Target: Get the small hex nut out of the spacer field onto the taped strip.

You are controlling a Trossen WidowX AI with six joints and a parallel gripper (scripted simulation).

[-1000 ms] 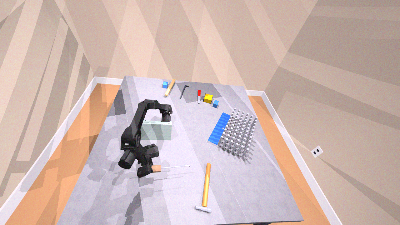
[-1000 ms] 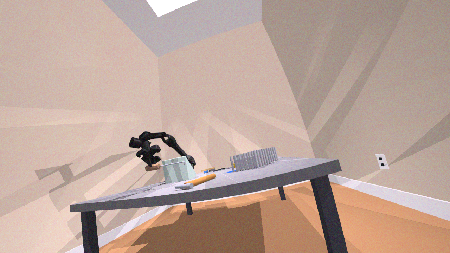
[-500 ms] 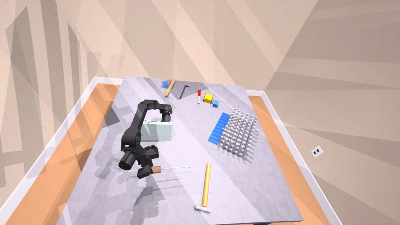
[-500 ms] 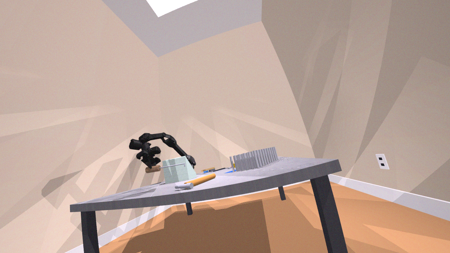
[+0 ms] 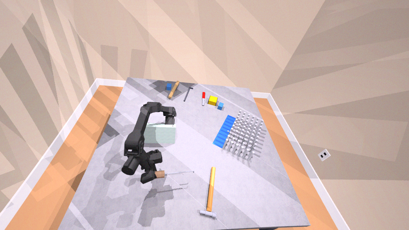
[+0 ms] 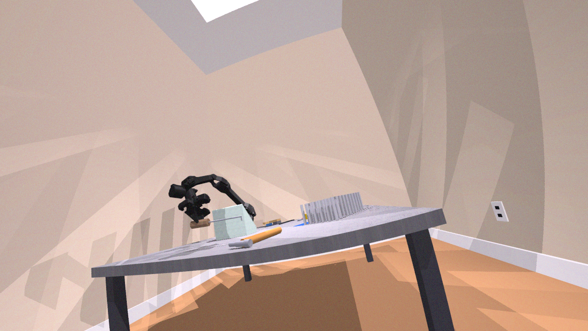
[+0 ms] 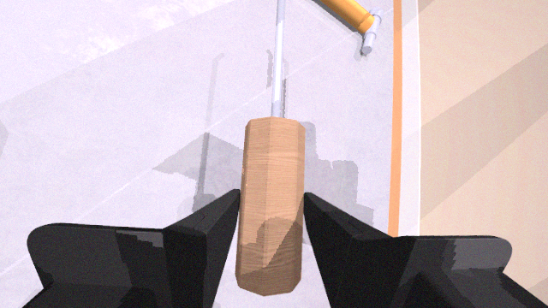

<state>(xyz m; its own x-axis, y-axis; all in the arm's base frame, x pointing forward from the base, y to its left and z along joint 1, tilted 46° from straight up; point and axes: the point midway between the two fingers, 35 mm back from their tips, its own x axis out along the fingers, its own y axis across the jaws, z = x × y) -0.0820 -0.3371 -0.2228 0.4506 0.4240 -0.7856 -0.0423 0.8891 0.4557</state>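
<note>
My gripper [image 5: 155,174] [image 6: 199,219] [image 7: 271,198] is shut on the wooden handle of a hook tool [image 5: 160,174] [image 6: 200,224] [image 7: 273,162]. The tool is held above the table, and its thin metal rod ends in a short bent tip, seen in the top and exterior views. A small light ring that looks like the nut [image 5: 228,131] lies on the blue taped strip [image 5: 218,142], close to the front row of spacers. The metal spacers [image 5: 250,157] [image 6: 336,208] look upright. The gripper and tool are well away from the strip and spacers. The wrist view shows neither nut nor spacers.
An orange-handled hammer [image 5: 211,188] [image 6: 262,236] [image 7: 348,13] lies near the tool tip's side. A pale green block [image 5: 161,134] [image 6: 232,224] stands beside the arm. Along the back lie a wooden bar [image 5: 173,90], a dark hooked rod [image 5: 187,95], a red-handled tool [image 5: 203,95], a yellow block [image 5: 212,100] and blue cubes [image 5: 169,86] [image 5: 220,106].
</note>
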